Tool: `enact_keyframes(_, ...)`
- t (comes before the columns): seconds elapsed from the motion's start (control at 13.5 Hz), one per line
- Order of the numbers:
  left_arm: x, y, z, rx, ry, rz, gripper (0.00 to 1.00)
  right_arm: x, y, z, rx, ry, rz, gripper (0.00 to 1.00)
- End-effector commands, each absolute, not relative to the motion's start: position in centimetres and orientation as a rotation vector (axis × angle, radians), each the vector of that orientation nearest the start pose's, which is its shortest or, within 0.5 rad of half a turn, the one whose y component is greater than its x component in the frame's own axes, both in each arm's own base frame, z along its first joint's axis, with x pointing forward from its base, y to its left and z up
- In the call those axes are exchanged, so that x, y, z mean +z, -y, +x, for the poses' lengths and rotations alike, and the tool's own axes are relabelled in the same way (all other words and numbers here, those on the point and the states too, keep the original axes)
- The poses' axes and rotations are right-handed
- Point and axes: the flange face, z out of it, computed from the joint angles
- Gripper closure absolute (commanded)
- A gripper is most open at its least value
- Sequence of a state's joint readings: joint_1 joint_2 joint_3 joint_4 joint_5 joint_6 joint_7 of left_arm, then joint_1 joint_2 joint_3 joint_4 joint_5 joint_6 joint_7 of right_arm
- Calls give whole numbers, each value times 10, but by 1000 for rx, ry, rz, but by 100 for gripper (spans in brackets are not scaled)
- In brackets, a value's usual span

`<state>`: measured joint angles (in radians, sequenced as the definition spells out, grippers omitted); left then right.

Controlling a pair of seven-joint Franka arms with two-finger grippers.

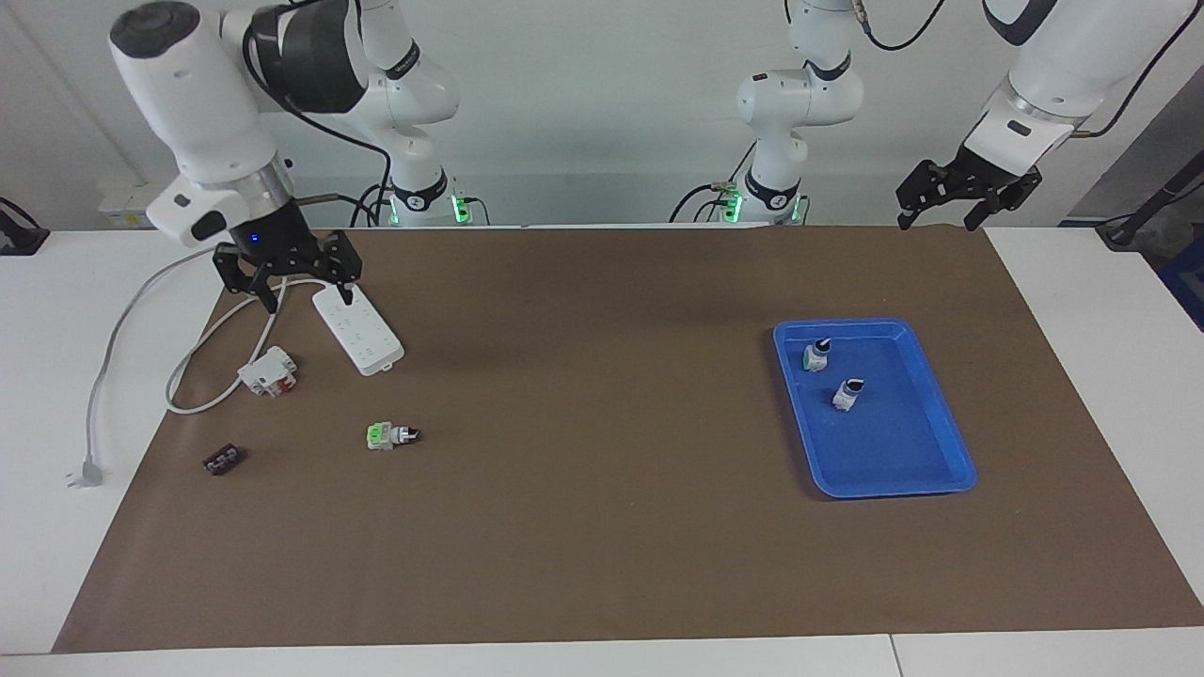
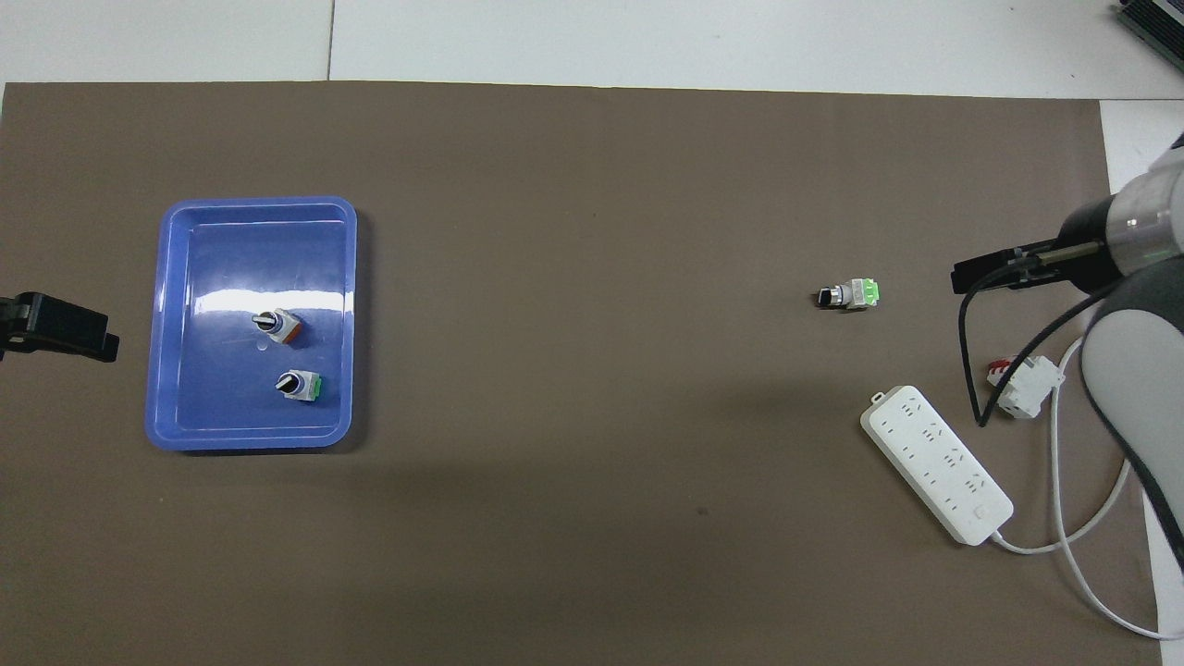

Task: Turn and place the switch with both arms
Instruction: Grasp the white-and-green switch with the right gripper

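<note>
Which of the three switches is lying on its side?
The switch alone on the brown mat, near the power strip; the two in the blue tray stand knob-up.

White table (image 1: 1110, 310) under brown mat (image 1: 602, 527); pale wall (image 1: 602, 113) at robots' end, even light

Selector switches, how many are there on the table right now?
3. One switch lies on its side on the brown mat, toward the right arm's end. Two stand in the blue tray: one nearer the robots, one farther. None looks hidden.

Right gripper (image 1: 288, 273) jaws spread above mat beside power strip (image 1: 357, 325), switch (image 1: 392, 435) lying on mat, left gripper (image 1: 967, 193) waiting raised
</note>
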<state>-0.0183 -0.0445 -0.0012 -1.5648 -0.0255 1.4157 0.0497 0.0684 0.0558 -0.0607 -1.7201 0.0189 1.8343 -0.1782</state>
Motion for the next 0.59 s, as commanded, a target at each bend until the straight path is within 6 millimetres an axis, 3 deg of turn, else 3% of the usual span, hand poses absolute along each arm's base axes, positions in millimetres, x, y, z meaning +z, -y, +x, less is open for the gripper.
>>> enact_keyframes(0.0, 640, 10, 516, 167, -103, -3149, 0, 482, 0, 615, -45, 394, -3089, 0)
enact_keyframes(0.15, 640, 11, 516, 167, -106, -3149, 0, 437, 2, 631, -101, 426, -3096, 0)
enact_keyframes(0.3, 640, 10, 516, 167, -103, -3149, 0, 389, -10, 633, -139, 584, -3079, 0)
enact_keyframes(0.52, 640, 10, 516, 167, -103, -3149, 0, 337, -9, 633, -176, 1063, -2976, 0)
